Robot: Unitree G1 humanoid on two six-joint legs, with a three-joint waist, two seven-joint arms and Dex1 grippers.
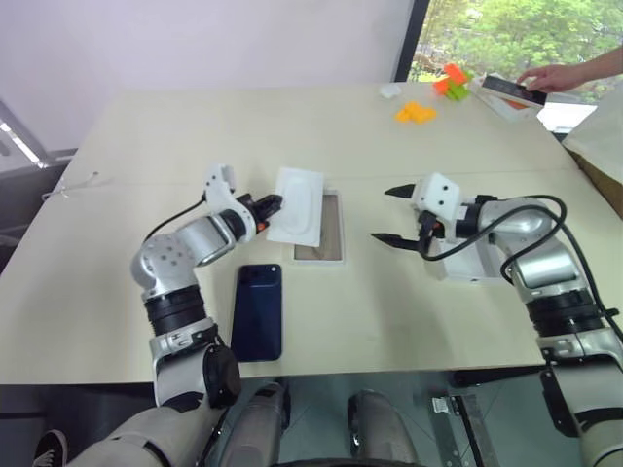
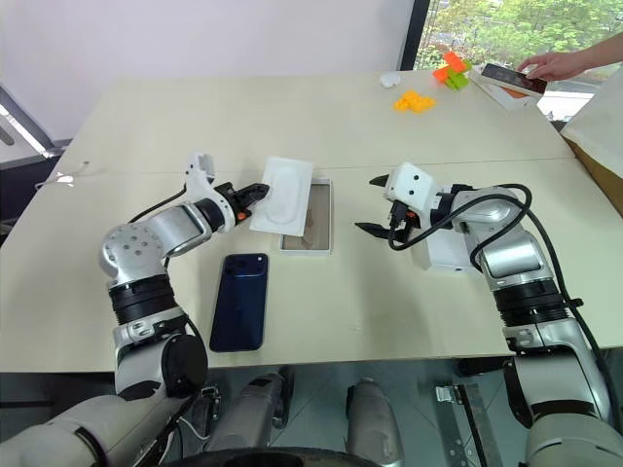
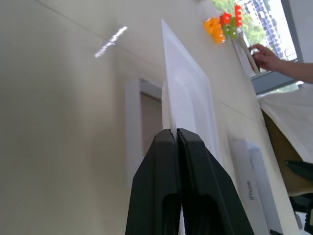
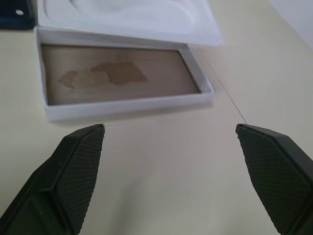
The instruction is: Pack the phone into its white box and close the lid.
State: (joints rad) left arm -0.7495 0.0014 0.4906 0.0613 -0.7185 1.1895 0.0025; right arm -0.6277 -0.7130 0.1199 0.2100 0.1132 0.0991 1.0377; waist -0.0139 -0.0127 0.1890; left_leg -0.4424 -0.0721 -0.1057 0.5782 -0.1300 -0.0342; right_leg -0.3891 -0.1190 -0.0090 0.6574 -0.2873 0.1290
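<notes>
Two pale tabletops [image 1: 146, 321] meet below a window [image 1: 516, 39]; left pincer [image 1: 275, 204] pinches a white insert [image 1: 297, 204], right pincer [image 1: 394, 216] spread.

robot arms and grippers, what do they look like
Both arms are silver-grey metal segments joined by black ribbed bands. The left gripper and the right gripper each have two black fingers on a white wrist block. The left shows orange near the finger bases. Black cables loop along both forearms. The right wrist view shows cross-hatched finger pads.
</notes>
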